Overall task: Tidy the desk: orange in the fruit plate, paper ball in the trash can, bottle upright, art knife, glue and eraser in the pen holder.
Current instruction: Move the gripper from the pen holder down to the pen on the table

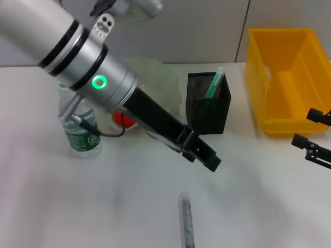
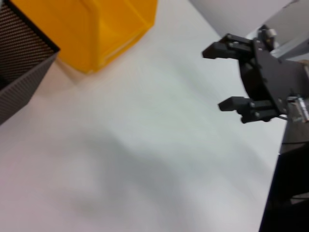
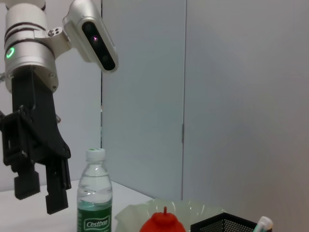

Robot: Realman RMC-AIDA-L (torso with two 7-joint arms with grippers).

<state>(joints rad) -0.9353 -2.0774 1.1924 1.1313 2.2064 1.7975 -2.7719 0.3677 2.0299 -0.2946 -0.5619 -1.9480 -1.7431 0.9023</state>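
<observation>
My left gripper [image 1: 209,157] is open and empty, hanging above the table in front of the black mesh pen holder [image 1: 208,106]; it also shows in the right wrist view [image 3: 39,199]. A grey art knife [image 1: 186,221] lies on the table below it, near the front edge. A green-and-white glue stick [image 1: 214,82] stands in the holder. The bottle [image 1: 80,129] stands upright at the left. A red-orange fruit [image 1: 124,119] sits in the pale green fruit plate [image 1: 158,77], partly hidden by my left arm. My right gripper [image 1: 304,127] is open at the right edge. Paper ball and eraser are out of view.
A yellow bin [image 1: 287,77] stands at the back right, next to the pen holder. In the left wrist view the bin [image 2: 96,34] and my open right gripper [image 2: 215,78] show above the white table [image 2: 145,159].
</observation>
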